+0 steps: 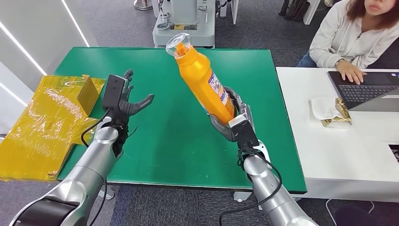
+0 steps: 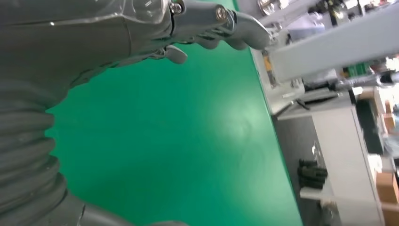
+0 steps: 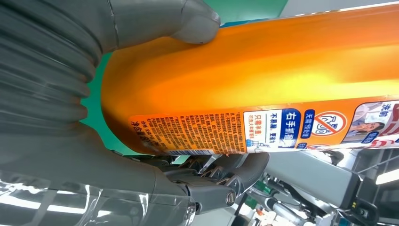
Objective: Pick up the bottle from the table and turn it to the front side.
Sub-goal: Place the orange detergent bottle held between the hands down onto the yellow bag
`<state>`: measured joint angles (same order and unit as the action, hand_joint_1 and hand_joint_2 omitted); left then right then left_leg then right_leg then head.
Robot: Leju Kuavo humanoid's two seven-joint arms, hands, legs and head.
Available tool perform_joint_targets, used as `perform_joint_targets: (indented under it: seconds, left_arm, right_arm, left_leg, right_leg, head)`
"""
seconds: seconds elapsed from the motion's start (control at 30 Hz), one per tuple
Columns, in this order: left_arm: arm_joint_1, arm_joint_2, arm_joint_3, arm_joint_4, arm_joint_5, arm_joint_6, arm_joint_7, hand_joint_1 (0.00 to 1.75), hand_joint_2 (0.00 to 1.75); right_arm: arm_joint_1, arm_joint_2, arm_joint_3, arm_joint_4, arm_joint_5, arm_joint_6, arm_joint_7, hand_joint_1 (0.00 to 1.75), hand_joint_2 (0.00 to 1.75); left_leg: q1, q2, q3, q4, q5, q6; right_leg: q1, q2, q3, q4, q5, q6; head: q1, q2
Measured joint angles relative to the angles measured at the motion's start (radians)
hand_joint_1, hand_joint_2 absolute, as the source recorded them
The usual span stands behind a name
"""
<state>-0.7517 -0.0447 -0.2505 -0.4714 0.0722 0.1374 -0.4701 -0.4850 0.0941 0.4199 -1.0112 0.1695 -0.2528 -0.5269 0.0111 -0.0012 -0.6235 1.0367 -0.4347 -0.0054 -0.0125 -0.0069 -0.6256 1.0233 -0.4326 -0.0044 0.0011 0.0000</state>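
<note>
Now the right hand (image 1: 234, 117) grips the orange bottle (image 1: 203, 80) by its base, tilted above the green table (image 1: 179, 141), so it should rotate slowly, grip firm, while the left hand (image 1: 128, 101) waits spread

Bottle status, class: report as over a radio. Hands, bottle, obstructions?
Right hand grips orange bottle by its base, lifted, cap tilted away. Left hand open above green table. Nothing between them.
</note>
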Motion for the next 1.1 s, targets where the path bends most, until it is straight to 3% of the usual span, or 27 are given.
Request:
perform_joint_targets:
  seconds: [0.37,0.57,0.87,1.1]
  left_arm:
    - [0.031,0.043,0.067,0.000,0.006,-0.071,-0.013,0.00,1.75]
    - [0.093,0.060,0.071,-0.118,0.050,-0.262,0.042,0.00,1.75]
    - [0.147,0.099,0.071,-0.228,0.128,-0.396,0.064,0.00,1.75]
    - [0.187,0.112,0.069,-0.319,0.274,-0.607,0.135,0.00,1.75]
  right_arm:
    - [0.012,-0.038,-0.026,-0.021,-0.054,-0.026,0.014,1.75,1.75]
    - [-0.006,-0.073,-0.056,0.023,-0.087,-0.023,-0.016,1.75,1.75]
    - [0.001,-0.104,-0.065,0.043,-0.090,-0.028,-0.019,1.75,1.75]
    - [0.060,-0.129,-0.085,0.018,-0.090,-0.044,-0.020,1.75,1.75]
  left_leg:
    - [0.000,0.000,0.000,0.000,0.000,0.000]
    - [0.000,0.000,-0.001,0.000,0.000,0.000]
    - [0.000,0.000,-0.001,0.000,0.000,0.000]
    - [0.000,0.000,-0.001,0.000,0.000,0.000]
  right_leg:
    - [0.000,0.000,0.000,0.000,0.000,0.000]
    - [0.000,0.000,0.000,0.000,0.000,0.000]
    - [0.000,0.000,-0.001,0.000,0.000,0.000]
    - [0.000,0.000,-0.001,0.000,0.000,0.000]
  head:
    - [0.000,0.000]
    - [0.000,0.000]
    - [0.000,0.000]
    - [0.000,0.000]
